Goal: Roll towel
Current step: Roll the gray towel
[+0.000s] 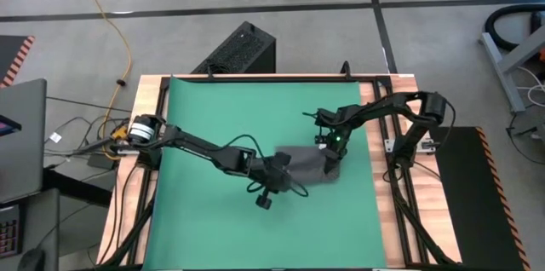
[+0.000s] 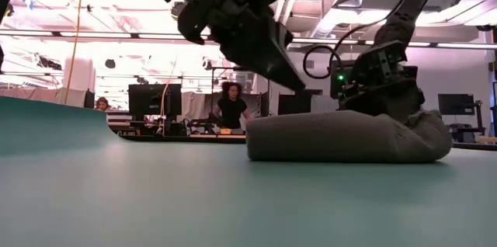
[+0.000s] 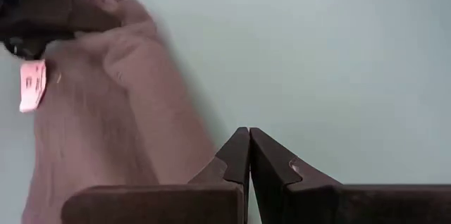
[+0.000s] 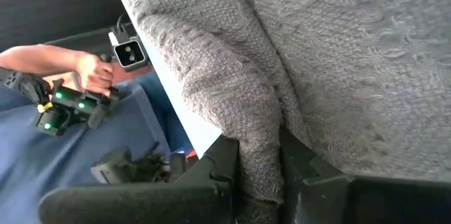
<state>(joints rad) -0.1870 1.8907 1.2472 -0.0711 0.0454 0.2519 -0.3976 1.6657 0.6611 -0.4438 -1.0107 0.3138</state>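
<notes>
Right hand (image 4: 261, 175) pinching a nubbly fold of the soft, loaf-shaped towel (image 2: 342, 135); left hand (image 3: 249, 155) pressed together.

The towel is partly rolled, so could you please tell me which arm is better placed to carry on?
Probably the right. The right gripper is shut on a fold of the towel, while the left gripper is shut and empty beside it.

The dark grey, soft, nubbly cloth towel (image 1: 304, 165) lay bunched into a low, thick, partly rolled bundle right of the middle of the table, its right end humped higher, a small tag (image 3: 32, 85) at one edge.
</notes>
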